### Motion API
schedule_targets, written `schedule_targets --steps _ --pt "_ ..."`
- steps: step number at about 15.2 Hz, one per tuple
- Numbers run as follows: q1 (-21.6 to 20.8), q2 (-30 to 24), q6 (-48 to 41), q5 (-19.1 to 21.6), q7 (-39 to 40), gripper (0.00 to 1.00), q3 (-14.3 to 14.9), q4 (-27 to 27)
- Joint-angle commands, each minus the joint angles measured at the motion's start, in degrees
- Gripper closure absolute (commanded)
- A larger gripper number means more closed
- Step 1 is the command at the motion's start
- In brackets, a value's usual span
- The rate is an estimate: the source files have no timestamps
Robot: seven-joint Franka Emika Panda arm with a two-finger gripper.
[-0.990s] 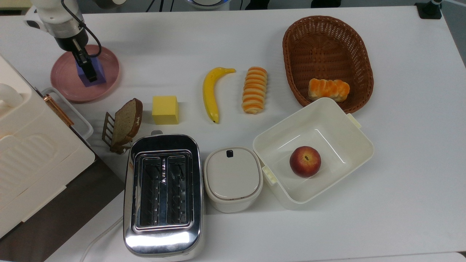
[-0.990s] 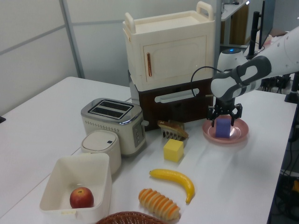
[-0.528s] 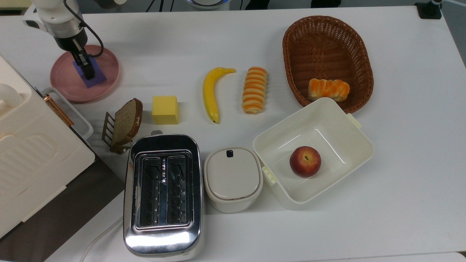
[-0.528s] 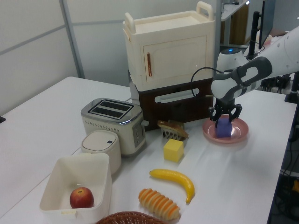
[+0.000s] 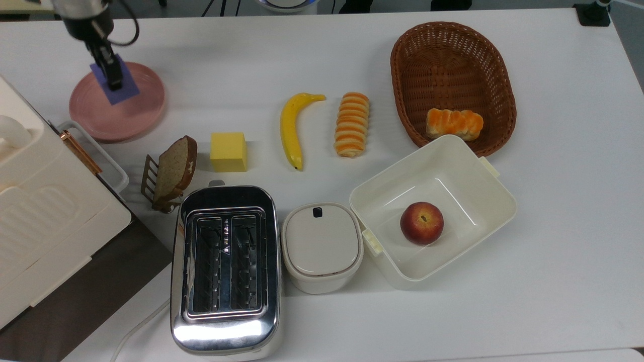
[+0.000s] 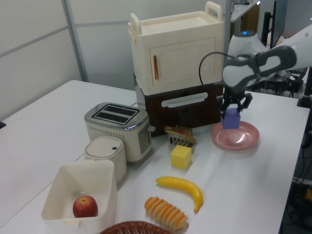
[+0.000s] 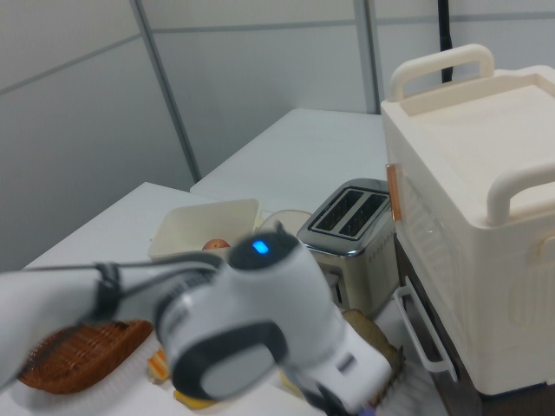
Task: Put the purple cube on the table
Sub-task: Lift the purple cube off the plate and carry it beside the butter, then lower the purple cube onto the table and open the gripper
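The purple cube [image 5: 119, 84] [image 6: 231, 119] hangs in the air above the round pink plate [image 5: 126, 113] [image 6: 235, 136], clear of its surface. My gripper [image 5: 111, 75] [image 6: 232, 111] is shut on the purple cube, its dark fingers clamped on two opposite sides. In the top view the cube sits over the plate's upper left part. In the right view the arm's white and grey housing [image 7: 251, 329] fills the foreground and hides the cube. The white table [image 5: 322, 60] [image 6: 253, 185] spreads all around the plate.
A yellow cube [image 5: 229, 152], a banana [image 5: 292, 128], a striped bread roll [image 5: 351, 123] and a toast rack with a slice [image 5: 171, 171] lie mid-table. A toaster [image 5: 225, 269], a lidded pot [image 5: 322, 246], a white tub with an apple [image 5: 421, 222], a wicker basket [image 5: 453, 83] and a cream cabinet [image 6: 178, 51] stand around.
The gripper has risen with the purple cube, lifting it off the pink plate; in the top view it has shifted up and left.
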State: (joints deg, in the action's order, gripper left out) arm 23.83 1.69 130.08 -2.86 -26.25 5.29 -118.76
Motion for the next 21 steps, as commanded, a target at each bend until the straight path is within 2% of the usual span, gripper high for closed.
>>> schedule_targets --steps 1,3,7,12,14,21 --pt "-3.7 -3.6 -2.3 -2.1 0.1 0.63 -4.6 -0.9" --pt "-4.6 -2.8 -2.2 -2.1 0.8 0.64 -6.5 1.0" --pt "-7.5 -2.5 -2.6 -2.0 2.3 0.67 -9.7 1.3" --pt "-12.4 1.6 -3.1 -2.2 2.8 0.67 -9.7 0.8" --pt "-12.8 2.8 -3.3 -2.3 2.7 0.67 -9.7 0.6" --pt "-13.2 -0.1 -8.2 -2.3 2.7 0.67 -9.8 -1.5"
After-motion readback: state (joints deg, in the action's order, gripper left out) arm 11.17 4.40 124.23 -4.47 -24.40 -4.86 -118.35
